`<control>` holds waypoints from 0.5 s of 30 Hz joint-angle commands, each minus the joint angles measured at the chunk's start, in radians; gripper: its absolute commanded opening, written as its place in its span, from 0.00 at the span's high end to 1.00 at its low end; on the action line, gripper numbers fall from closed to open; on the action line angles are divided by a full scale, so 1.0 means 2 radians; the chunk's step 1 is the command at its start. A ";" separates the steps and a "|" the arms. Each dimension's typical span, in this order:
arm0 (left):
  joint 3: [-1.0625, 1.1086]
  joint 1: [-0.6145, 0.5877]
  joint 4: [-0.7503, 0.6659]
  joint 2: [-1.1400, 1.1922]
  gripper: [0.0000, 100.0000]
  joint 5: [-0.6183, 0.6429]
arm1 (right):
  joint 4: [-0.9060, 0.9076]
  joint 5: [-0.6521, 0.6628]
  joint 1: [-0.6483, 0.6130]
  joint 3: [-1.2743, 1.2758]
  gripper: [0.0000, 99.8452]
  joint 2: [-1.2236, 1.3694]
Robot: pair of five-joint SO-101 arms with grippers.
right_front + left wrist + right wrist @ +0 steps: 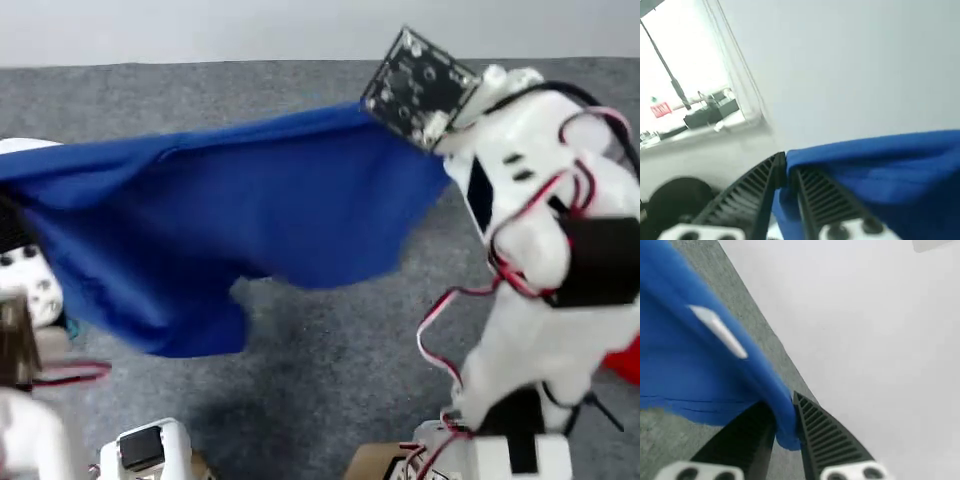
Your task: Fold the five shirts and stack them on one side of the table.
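One blue shirt (220, 230) in left end effector (786, 169), right end effector (784, 415)

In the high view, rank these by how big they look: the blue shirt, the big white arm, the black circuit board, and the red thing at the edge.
1. blue shirt
2. white arm, seemingly nearer the camera, so maybe exaggerated
3. black circuit board
4. red thing, cut off at the edge, so unsure

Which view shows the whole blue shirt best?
The high view: the blue shirt hangs spread wide over the table. The wrist views show its edges pinched in the left pincer and the right pincer.
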 commanded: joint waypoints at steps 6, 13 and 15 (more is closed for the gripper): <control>-0.063 0.012 -0.049 0.005 1.00 -0.002 | 0.020 0.002 0.020 0.071 0.99 -0.126; -0.060 0.014 -0.124 0.005 1.00 -0.070 | -0.006 0.004 0.098 0.071 0.99 -0.158; -0.059 0.014 -0.142 0.005 1.00 -0.089 | -0.016 0.005 0.110 0.071 0.99 -0.172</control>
